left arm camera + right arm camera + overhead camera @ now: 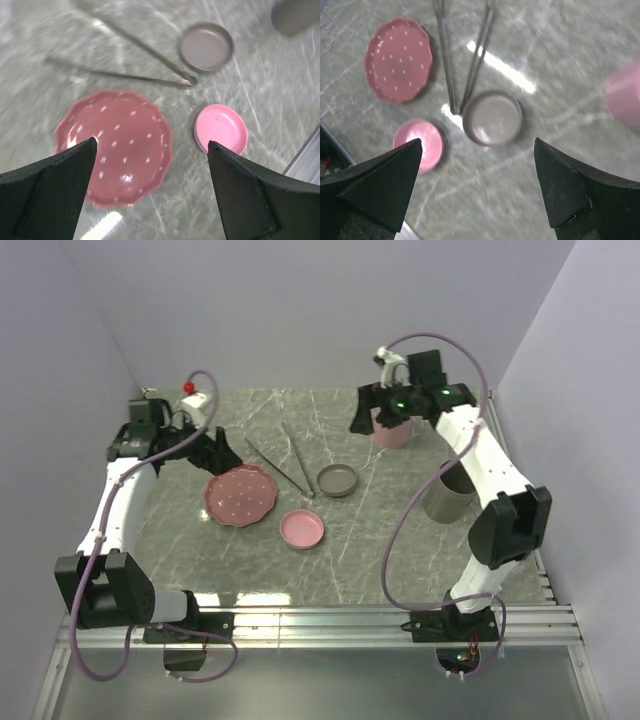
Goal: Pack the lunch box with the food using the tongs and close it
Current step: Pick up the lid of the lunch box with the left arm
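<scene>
Silver slender metal tongs (278,468) mid-frame, long axis slanting upward; left gripper (151,143) nearer than right gripper (477,142); both gape wide, empty.

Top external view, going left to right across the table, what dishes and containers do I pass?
Dotted pink plate → small pink dish → grey round dish → pink cup → grey cup.

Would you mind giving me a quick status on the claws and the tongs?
Left claw open, empty. Right claw open, empty. Tongs flat on table, joined end beside grey dish. Nothing over them.
</scene>
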You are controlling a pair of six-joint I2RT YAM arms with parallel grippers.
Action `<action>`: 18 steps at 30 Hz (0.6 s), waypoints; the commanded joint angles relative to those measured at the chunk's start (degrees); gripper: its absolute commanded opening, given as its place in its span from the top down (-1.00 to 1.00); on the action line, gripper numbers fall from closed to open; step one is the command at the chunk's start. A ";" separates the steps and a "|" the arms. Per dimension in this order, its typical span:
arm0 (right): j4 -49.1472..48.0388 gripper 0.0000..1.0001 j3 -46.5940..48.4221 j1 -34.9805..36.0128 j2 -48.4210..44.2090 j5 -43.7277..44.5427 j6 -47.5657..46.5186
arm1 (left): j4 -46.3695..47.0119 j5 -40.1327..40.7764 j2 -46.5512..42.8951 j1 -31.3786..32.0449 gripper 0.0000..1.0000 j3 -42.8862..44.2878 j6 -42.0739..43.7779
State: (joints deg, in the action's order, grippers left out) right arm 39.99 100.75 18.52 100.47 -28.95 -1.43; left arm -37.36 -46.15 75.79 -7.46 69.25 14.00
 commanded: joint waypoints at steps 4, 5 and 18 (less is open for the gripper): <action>7.47 -0.99 -6.95 -11.39 -12.39 -9.19 -5.33 | 4.32 3.67 6.98 17.55 -0.93 3.16 12.27; 7.82 -0.99 -7.75 -12.97 -13.53 -9.37 -5.51 | 4.49 4.92 8.66 22.10 -0.92 5.26 13.50; 11.43 -0.99 -18.30 -31.79 -26.90 -15.79 -5.34 | -1.13 10.38 36.87 39.80 -0.47 27.07 39.69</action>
State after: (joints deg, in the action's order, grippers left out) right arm 49.91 83.96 -12.08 75.22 -41.71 -5.93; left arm -35.97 -36.51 109.95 31.33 92.07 44.62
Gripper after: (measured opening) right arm 0.996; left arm 0.747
